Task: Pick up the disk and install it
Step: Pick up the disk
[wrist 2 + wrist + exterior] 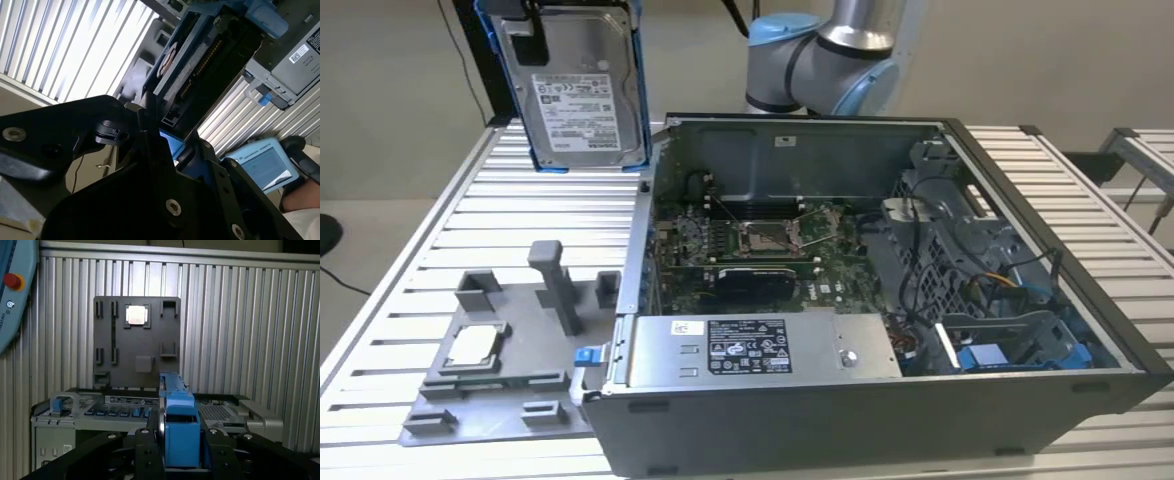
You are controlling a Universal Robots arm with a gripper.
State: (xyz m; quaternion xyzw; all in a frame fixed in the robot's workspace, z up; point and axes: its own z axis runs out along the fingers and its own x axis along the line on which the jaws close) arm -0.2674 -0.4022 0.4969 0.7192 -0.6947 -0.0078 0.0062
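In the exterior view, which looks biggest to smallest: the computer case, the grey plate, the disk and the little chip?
1. computer case
2. grey plate
3. disk. It hangs up in the air, maybe nearer the camera, so 2 and 3 are unsure.
4. chip

Disk (580, 85) clear above table (494, 205); case (854, 425) top open; cables (1021, 275) crowd drive cage (961, 215).
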